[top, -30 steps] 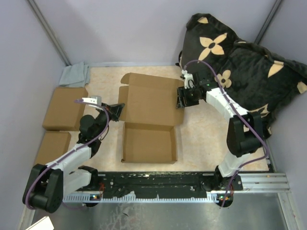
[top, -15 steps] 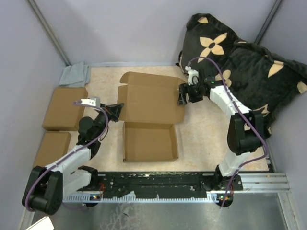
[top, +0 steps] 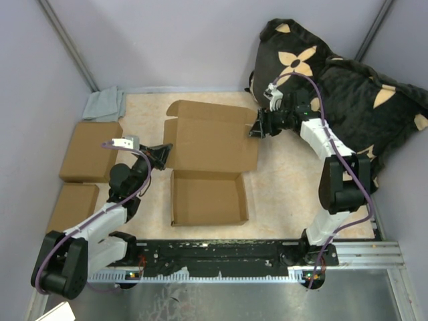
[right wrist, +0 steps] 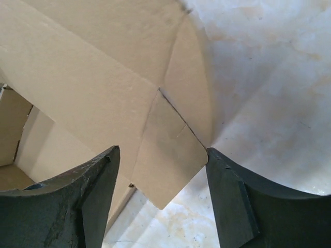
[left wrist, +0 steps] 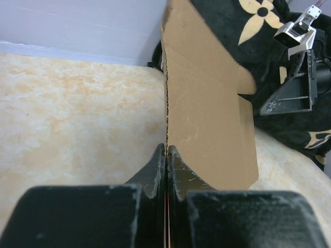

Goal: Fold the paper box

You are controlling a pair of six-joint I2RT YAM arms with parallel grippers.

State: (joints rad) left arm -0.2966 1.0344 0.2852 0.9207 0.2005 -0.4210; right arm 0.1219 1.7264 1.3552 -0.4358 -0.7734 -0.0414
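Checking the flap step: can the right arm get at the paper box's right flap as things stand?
Likely yes: the right flap of the paper box lies between the open jaws of the right arm, nothing blocking it.

My left arm lies low with a bent elbow, my left tool [top: 164,148] pinched tight on the left edge of the paper box [top: 210,144], while my right arm stretches far forward and hooks inward, my right tool [top: 257,127] facing left with its jaws spread wide apart.
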